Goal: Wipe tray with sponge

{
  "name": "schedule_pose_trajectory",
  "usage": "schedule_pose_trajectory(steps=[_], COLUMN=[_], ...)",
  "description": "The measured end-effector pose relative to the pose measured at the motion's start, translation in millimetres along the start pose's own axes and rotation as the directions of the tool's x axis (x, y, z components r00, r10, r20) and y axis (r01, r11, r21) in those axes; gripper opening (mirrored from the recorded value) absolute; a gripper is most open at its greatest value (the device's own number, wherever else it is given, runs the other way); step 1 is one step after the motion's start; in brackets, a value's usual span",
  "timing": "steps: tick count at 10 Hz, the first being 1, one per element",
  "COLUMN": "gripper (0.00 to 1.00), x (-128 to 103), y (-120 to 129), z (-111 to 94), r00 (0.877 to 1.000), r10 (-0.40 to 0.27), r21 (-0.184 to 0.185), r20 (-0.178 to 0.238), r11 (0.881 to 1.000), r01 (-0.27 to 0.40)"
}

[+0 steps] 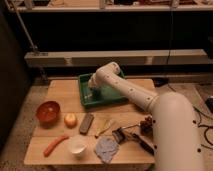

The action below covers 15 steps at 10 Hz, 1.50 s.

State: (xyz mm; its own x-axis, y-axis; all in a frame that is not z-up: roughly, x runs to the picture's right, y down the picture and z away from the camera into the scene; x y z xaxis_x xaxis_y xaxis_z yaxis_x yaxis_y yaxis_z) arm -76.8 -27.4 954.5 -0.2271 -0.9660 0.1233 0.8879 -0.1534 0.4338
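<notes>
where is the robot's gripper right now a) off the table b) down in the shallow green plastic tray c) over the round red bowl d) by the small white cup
b: the gripper is low inside the shallow rectangular green plastic tray, near its left end, apart from the round red bowl.
</notes>
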Motion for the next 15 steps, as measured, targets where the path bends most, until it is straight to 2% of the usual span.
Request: schedule_pose_trajectory(steps=[2,4,8,10,12,13,15], gripper=[0.00,0.00,0.00,0.00,0.00,0.00,0.00], x=[-18.0,-29.4,-36.3,-34.2,-25.5,-14.1,1.5], y=[-1.8,10.1,58.1,75.5,86.0,98.4,101.9], z=[-1.1,-11.3,-36.7,-41.3,-36.1,-28.6,-11.5], r00=[1.000,0.999,0.999,0.997,0.995,0.993,0.992], r10=[-0.003,0.004,0.054,0.079,0.097,0.106,0.113], r21=[0.000,-0.022,-0.101,-0.128,-0.142,-0.156,-0.147], r20=[0.027,0.036,0.005,-0.015,-0.033,-0.048,-0.052], r11=[1.000,1.000,0.993,0.988,0.985,0.981,0.982], r01=[0.003,-0.004,-0.053,-0.080,-0.101,-0.112,-0.119])
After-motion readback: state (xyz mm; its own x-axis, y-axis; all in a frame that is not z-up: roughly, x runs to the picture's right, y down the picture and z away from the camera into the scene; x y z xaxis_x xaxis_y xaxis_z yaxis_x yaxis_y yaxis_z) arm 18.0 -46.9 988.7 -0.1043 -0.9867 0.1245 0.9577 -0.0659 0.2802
